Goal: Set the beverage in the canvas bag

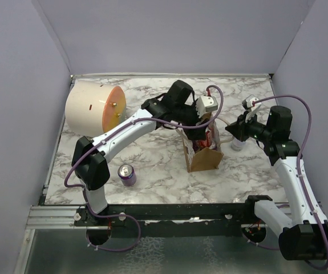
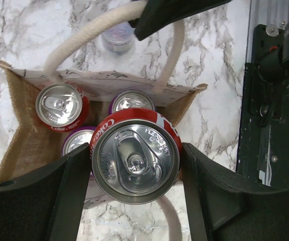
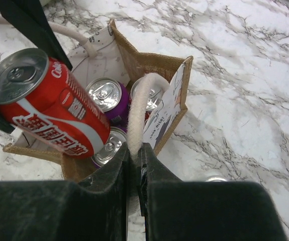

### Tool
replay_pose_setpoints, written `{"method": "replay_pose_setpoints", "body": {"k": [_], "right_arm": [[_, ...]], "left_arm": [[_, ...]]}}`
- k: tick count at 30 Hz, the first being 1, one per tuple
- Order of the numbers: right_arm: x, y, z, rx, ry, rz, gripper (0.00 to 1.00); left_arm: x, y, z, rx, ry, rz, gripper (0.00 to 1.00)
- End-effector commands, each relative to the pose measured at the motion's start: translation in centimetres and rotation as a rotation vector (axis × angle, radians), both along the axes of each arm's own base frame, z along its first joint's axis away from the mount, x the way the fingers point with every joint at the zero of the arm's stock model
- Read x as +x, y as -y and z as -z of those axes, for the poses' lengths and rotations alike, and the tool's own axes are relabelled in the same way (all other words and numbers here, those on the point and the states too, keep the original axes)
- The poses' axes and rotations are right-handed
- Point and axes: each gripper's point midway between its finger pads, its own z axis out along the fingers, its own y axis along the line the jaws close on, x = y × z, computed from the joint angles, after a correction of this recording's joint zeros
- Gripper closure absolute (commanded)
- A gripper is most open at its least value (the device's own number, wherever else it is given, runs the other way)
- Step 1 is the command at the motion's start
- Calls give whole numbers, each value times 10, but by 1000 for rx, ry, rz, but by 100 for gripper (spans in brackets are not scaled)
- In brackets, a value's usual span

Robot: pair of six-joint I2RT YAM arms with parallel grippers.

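Brown canvas bag [image 2: 27, 145] holds three cans [image 2: 59, 105], red can [image 2: 134, 160] above.

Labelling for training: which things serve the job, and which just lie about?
In the job: Coke can, in the left fingers; canvas bag; its handle, pinched by the right fingers.
Lying about: purple can on the table; cream cylinder.
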Motion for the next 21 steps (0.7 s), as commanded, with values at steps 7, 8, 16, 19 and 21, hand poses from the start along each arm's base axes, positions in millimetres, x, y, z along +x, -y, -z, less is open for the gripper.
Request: {"method": "replay_pose_setpoints", "body": {"k": [7, 8, 16, 19, 21], "right_arm": [[8, 7, -5, -21, 11, 34, 99], [8, 7, -4, -21, 9, 30, 99], [-1, -4, 3, -14, 5, -63, 99], [-4, -9, 4, -7, -7, -113, 99], [-6, -12, 4, -2, -15, -138, 99]], "left_arm": [[-58, -4, -25, -51, 12, 250, 100], [-62, -5, -22, -42, 6, 261, 100], [-85, -16, 20, 28, -27, 337, 100], [-81, -19, 27, 58, 5, 332, 100], [-73, -19, 28, 77, 34, 309, 100]]}}
